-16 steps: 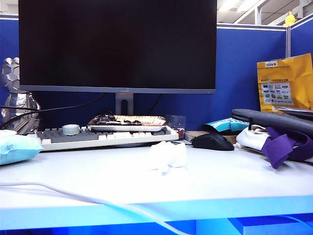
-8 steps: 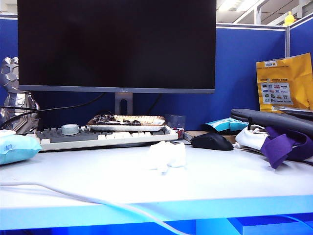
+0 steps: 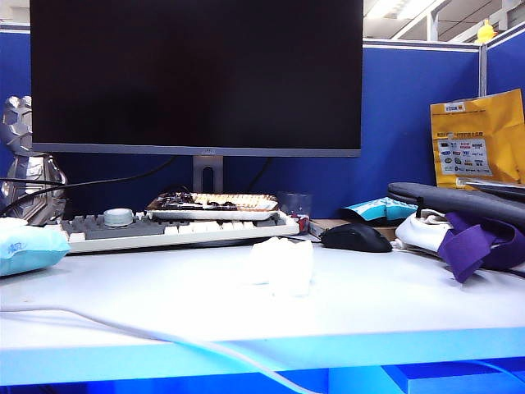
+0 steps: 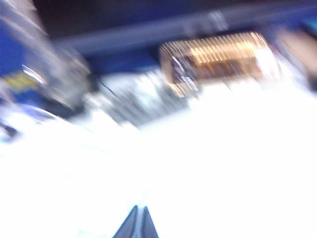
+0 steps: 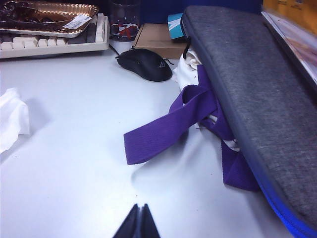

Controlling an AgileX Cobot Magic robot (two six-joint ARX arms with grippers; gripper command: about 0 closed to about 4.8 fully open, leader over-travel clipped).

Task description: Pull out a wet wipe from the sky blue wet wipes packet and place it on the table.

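1. Left gripper (image 4: 137, 221): two fingers pressed together, holding nothing, over the table (image 3: 164, 304).
2. Right gripper (image 5: 138, 220): likewise closed and empty.
3. One wet wipe (image 3: 281, 263) lies crumpled mid-table, near one keyboard (image 3: 176, 230).
4. One sky blue wet wipes packet (image 3: 29, 248) sits far left.

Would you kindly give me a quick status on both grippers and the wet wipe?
Left gripper shut, empty, off the wipe. Right gripper shut, empty, near the purple strap. Wet wipe crumpled on the table, front of keyboard. Nothing blocking.
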